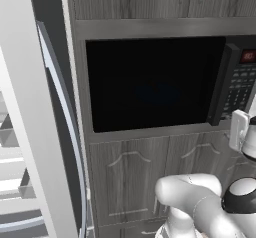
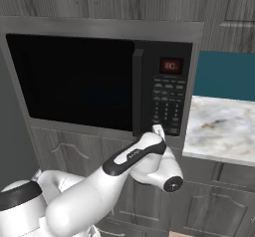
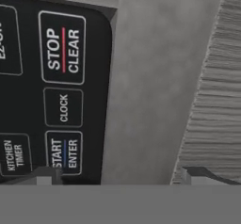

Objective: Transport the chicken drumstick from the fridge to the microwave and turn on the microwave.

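1. Reaching with the white arm's two-finger gripper (image 3: 117,176), fingers spread wide and holding nothing, right up at the keypad of the black built-in microwave (image 2: 99,81) with its dark glass door shut.
2. Lining one dark fingertip (image 3: 44,175) up with the white-lettered START ENTER button (image 3: 64,153); probably best pressing squarely, avoiding the CLOCK button (image 3: 63,107) above.
3. Chicken drumstick: impossible to make out behind the dark glass.
4. Surrounding: grey wood-grain cabinet fronts (image 1: 130,182), marbled pale countertop (image 2: 224,126) to the right, white fridge door (image 1: 30,132) with curved handle standing open at left.

Kitchen: built-in microwave (image 2: 99,81) in grey wood cabinets (image 1: 135,182), marble counter (image 2: 221,126), fridge (image 1: 25,132).
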Robot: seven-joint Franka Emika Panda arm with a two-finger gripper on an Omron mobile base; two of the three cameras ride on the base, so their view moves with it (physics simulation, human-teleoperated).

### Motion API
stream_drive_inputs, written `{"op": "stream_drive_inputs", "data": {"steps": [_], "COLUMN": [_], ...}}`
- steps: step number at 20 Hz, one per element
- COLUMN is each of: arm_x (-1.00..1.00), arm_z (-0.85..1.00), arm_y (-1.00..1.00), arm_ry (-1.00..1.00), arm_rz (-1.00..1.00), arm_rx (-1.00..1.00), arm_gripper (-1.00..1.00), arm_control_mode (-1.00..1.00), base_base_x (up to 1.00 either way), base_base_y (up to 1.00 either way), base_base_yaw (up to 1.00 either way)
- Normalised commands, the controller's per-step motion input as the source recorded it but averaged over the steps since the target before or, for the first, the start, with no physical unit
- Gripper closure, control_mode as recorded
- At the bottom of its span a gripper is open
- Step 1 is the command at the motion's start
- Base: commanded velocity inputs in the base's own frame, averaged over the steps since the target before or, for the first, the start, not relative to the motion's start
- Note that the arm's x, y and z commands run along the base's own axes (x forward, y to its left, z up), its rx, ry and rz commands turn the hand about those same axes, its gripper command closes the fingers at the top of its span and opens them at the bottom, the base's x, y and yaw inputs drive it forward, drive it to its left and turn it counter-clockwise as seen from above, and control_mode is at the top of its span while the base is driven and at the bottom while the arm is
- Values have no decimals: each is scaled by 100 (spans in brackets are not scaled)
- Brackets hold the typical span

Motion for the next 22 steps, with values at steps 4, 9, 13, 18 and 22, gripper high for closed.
{"op": "stream_drive_inputs", "data": {"steps": [4,9,13,18,22], "arm_x": [18,12,6,1,-2], "arm_z": [-2,-5,-6,-3,0], "arm_y": [-16,-10,-3,2,17], "arm_ry": [5,4,7,5,2], "arm_rz": [-8,-5,-1,-1,-3], "arm_rx": [0,0,0,0,0], "arm_gripper": [-100,-100,-100,-100,-100], "arm_control_mode": [-100,-100,-100,-100,-100], "base_base_x": [0,0,0,0,0], "base_base_y": [0,0,0,0,0], "base_base_yaw": [0,0,0,0,0]}}
